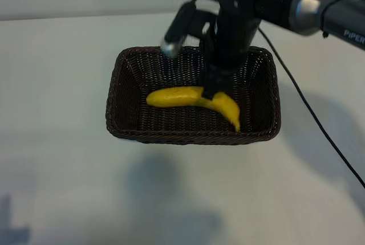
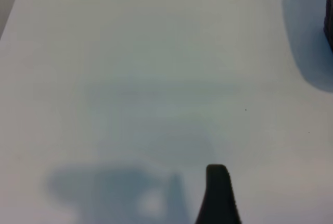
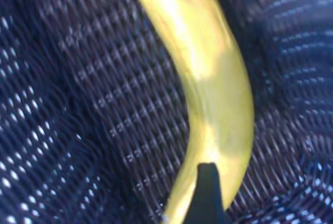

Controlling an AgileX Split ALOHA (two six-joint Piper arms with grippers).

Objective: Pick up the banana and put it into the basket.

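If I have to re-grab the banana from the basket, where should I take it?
Grip the banana at its thick middle, coming straight down from above with jaws across its width. It lies flat on the basket floor, and the sloping walls block a side approach.

The banana (image 1: 191,98) is bright yellow, smooth and gently curved. It lies flat on the floor of the basket (image 1: 122,118), stretched along the basket's long side. One end sits near the basket's left wall; from there the fruit arcs toward the basket's right-hand front corner, where its tapered tip points down close to the front wall. In the right wrist view the banana (image 3: 208,78) rests directly on the woven floor, its skin unmarked. The basket is dark brown wicker, rectangular with rounded corners, a braided rim and low sloping sides. It stands upright on the white table, and the banana is its only content.
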